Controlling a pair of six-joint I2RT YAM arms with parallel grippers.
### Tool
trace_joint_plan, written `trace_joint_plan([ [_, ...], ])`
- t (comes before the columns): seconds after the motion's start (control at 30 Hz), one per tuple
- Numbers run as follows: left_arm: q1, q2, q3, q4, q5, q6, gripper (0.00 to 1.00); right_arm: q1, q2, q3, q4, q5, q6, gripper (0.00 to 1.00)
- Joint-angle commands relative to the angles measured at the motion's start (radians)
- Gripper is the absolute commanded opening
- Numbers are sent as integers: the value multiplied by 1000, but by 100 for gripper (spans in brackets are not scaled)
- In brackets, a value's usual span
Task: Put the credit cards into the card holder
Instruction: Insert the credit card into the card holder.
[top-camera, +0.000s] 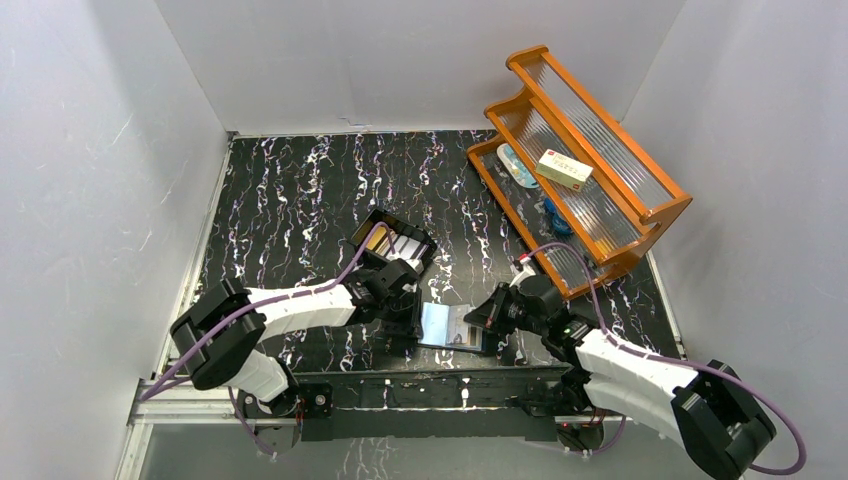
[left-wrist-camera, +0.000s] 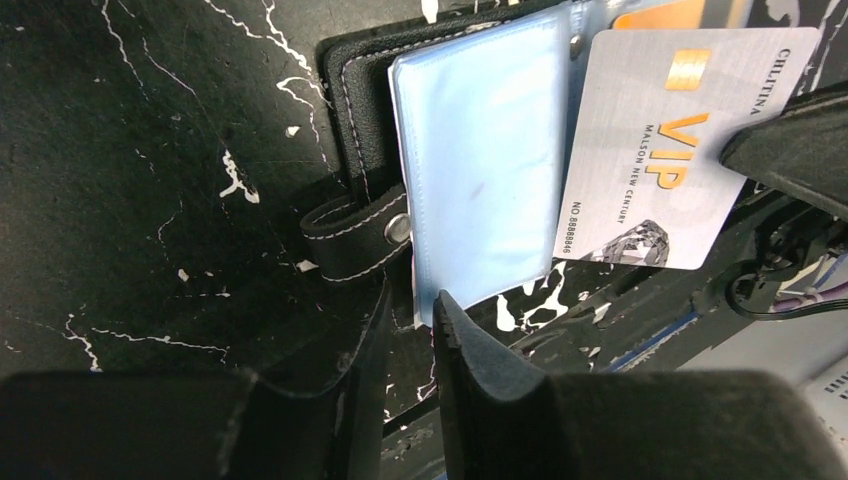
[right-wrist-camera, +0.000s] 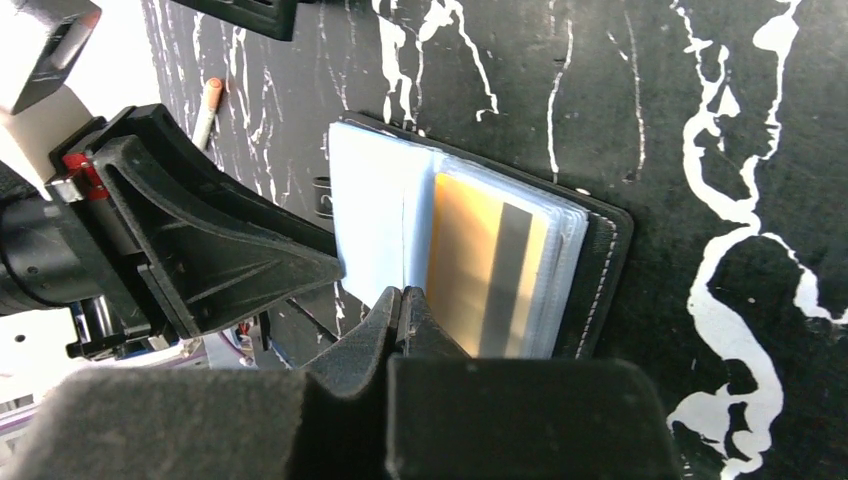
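The black card holder (top-camera: 455, 328) lies open near the table's front edge, its pale blue sleeves (left-wrist-camera: 480, 160) fanned out and its snap tab (left-wrist-camera: 360, 235) at the side. An orange credit card (right-wrist-camera: 480, 270) sits in one sleeve. My right gripper (right-wrist-camera: 403, 295) is shut on a silver VIP credit card (left-wrist-camera: 670, 140), which stands on edge over the holder's middle, its far edge at the sleeves. My left gripper (left-wrist-camera: 412, 305) has a narrow gap between its fingers, and the lower corner of a blue sleeve sits at its tips.
A black plastic box (top-camera: 395, 245) with more cards sits behind the left gripper. An orange wooden rack (top-camera: 580, 150) at the back right holds a cream-and-red carton (top-camera: 563, 168). White walls close in on three sides.
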Motion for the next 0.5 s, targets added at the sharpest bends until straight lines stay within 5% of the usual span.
trace_joint_plan([
  [0.0,-12,12,8,-8,-25,14,19,-11,45,-32,119,-28,-3,0],
  [0.47,-26,34,-3,-5,-37,13,10,-19,140,-95,291,-75,9,0],
])
